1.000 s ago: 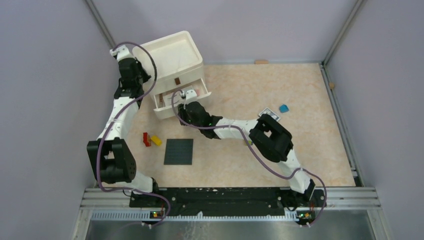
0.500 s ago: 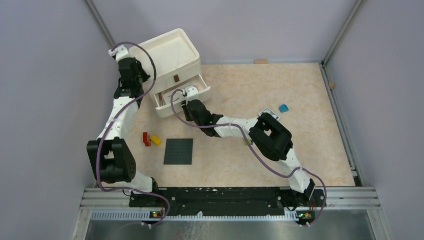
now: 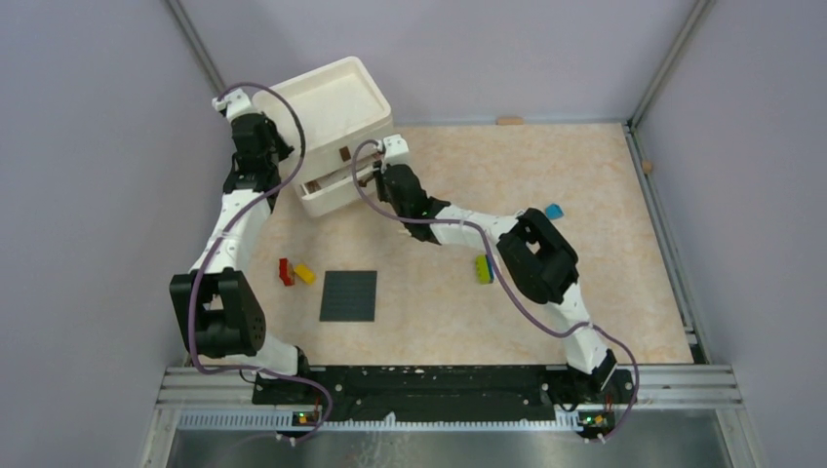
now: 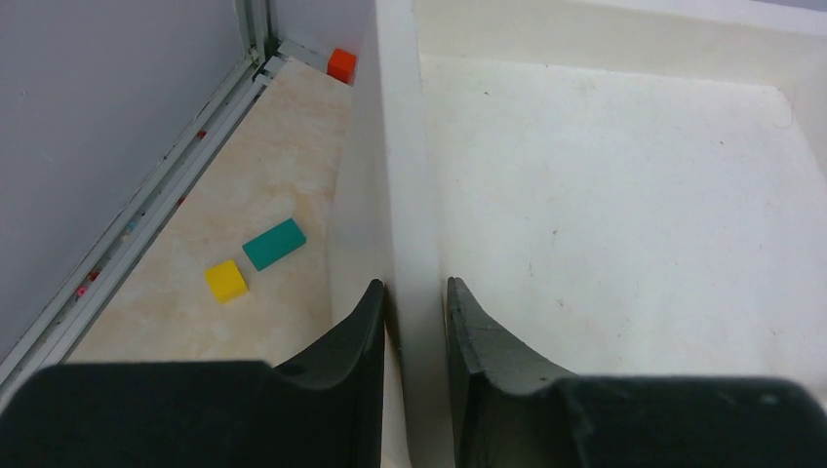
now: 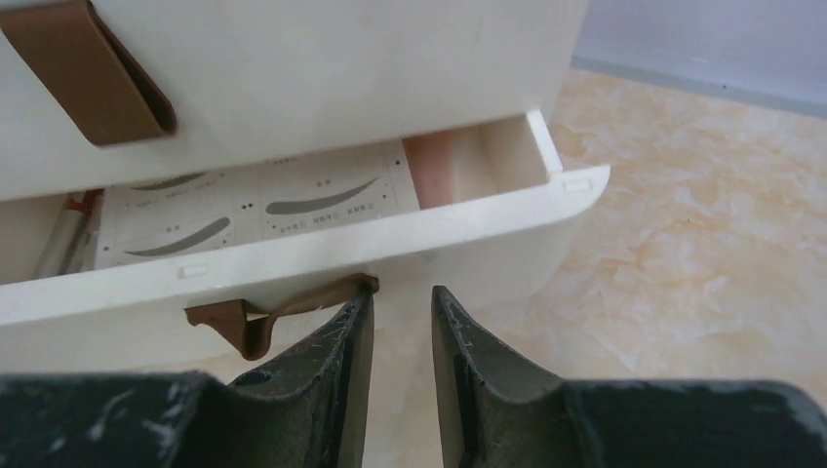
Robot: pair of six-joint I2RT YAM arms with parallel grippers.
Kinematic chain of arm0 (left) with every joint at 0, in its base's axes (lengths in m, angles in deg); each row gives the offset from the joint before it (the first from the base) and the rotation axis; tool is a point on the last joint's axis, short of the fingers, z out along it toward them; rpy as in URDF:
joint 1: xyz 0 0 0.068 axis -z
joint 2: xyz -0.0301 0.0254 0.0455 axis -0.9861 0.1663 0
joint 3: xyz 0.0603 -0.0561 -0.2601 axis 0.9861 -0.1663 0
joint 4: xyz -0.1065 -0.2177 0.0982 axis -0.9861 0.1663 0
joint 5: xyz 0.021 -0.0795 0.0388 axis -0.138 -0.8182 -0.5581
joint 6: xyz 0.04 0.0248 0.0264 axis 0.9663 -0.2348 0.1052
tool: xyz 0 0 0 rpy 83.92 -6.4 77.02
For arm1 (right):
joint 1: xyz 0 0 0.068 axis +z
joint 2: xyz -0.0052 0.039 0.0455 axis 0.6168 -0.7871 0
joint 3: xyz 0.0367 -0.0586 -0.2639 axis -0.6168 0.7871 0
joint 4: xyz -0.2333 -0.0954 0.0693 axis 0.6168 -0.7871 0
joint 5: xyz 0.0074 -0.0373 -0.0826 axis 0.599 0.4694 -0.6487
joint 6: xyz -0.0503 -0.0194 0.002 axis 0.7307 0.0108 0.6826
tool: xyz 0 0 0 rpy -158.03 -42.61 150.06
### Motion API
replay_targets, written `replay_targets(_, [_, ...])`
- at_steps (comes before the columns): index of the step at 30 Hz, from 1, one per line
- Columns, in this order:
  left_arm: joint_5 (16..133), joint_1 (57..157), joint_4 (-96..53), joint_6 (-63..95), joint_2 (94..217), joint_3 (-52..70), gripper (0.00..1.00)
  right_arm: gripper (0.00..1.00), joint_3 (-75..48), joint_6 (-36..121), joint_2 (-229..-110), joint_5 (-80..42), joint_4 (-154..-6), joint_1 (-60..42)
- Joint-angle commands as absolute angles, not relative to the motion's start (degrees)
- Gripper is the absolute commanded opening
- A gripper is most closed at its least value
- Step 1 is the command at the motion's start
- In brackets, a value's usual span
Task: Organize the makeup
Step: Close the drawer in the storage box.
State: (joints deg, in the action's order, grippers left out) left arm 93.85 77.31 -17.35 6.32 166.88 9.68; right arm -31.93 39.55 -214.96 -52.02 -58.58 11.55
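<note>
You looked to be shutting the drawer, eyelash card inside: right jaws narrowly parted, empty, at its front; left jaws clamped the organiser wall. Next, push it squarely home.

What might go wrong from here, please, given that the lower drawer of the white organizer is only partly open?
1. The right hand sits low at the drawer front, beside the brown pull tab; a push could slip under the lip or catch the tab.
2. The left hand clamps only the thin tray wall, so the organizer might twist or slide.
3. The eyelash card could jam if it rides up.
</note>
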Motion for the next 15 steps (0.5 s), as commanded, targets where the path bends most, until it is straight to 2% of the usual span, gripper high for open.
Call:
replay_targets(1, [83.87,78.67,-12.54,5.74,166.69,7.77,0.0,0.28,-40.21,39.86,-215.9,-50.54,-53.23,11.15])
replay_targets(11, [83.79,78.62,-12.63,5.65,166.66,7.64,0.0,0.28,-50.0,36.52,-223.13,-41.12,-59.37,11.05])
replay_targets(15, [83.65,78.72,-12.8,5.48,166.76,7.5,0.0,0.27,-44.92,35.54,-220.79,-41.34,-55.66,11.12])
